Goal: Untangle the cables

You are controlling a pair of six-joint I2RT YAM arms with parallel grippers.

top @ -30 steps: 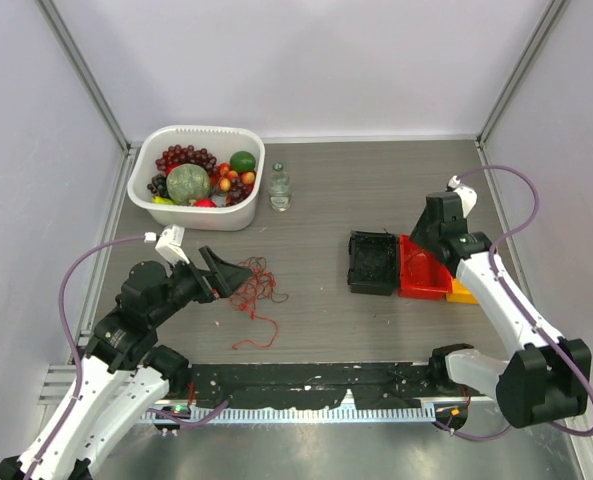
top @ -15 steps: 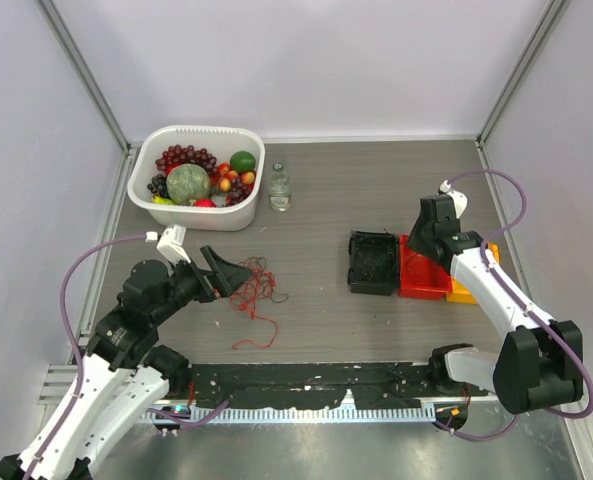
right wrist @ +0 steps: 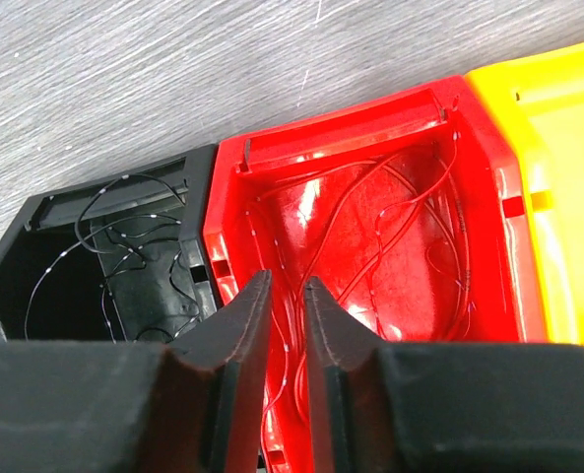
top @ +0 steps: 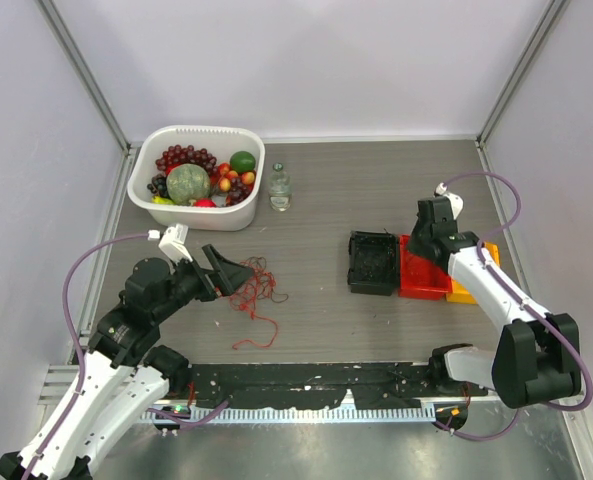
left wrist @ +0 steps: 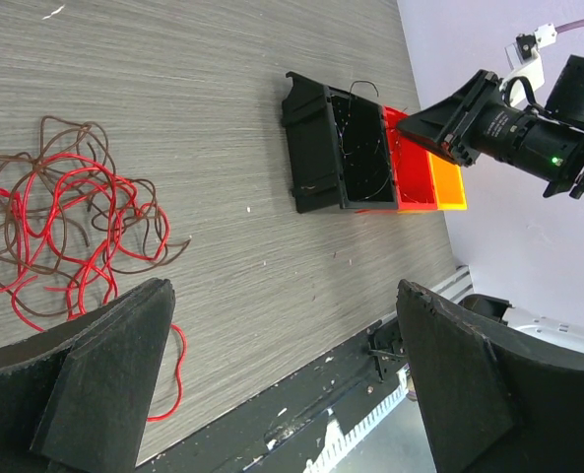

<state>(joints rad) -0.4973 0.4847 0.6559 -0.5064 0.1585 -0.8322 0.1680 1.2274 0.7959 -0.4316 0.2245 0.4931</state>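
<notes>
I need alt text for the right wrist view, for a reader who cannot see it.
The right end effector, its fingers a narrow gap apart, hangs over a red bin holding thin red cables. A black bin sits left, a yellow bin right.

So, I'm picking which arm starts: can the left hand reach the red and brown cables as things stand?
Probably yes: the left hand is open right beside the cables, with nothing lying over them.

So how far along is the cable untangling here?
Partly done: thin strands already lie in the black bin and red bin. In hand: right pincer, jaws narrowly parted, sits over the red bin. Remaining: a red-and-brown cable clump on the table by the open left pincer.
</notes>
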